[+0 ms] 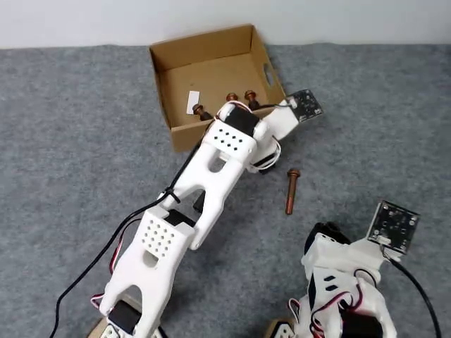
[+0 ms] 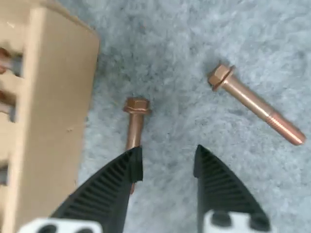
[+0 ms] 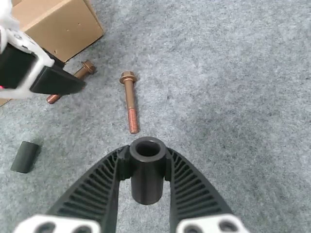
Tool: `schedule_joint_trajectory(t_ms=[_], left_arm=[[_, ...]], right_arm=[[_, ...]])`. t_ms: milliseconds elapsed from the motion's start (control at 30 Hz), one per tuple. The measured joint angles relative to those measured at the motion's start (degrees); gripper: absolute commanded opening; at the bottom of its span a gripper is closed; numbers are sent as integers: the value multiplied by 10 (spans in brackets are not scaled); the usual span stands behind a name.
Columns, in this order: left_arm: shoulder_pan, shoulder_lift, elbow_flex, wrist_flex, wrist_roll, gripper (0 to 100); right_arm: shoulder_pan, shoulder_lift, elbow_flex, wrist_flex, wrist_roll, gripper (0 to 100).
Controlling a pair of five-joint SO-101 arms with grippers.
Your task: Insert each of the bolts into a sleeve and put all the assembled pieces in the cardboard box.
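Bolts (image 3: 129, 99), two loose; sleeves (image 3: 146, 170), two.

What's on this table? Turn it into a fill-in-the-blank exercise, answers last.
1. The right gripper is shut on an upright black ____.
2. The left gripper hangs beside the cardboard box with its jaws ____.
3. The bolts lying loose on the grey carpet number ____.
Answers: sleeve; open; two.
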Motion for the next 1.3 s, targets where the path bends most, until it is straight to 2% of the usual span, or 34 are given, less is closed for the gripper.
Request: schedule_joint_trajectory(t_ms=[267, 433, 533, 733, 933, 1133, 1200, 1300], left_arm=[[-20, 106, -43, -33, 6, 174], [-22, 167, -149, 11, -3, 79], [-18, 194, -194, 52, -41, 3], [-8, 207, -223, 125, -114, 5], [-4, 207, -223, 135, -117, 5], [14, 159, -222, 139, -91, 9], [17, 138, -222, 139, -74, 44], [8, 127, -222, 139, -37, 179]], right_arm=[[0, 0, 0, 0, 0, 8], [0, 0, 0, 0, 0, 8], [0, 0, 0, 0, 0, 8], [0, 0, 0, 0, 0, 8], [0, 0, 0, 0, 0, 8], [0, 0, 0, 0, 0, 8], [0, 0, 0, 0, 0, 8], [0, 0, 0, 0, 0, 8]])
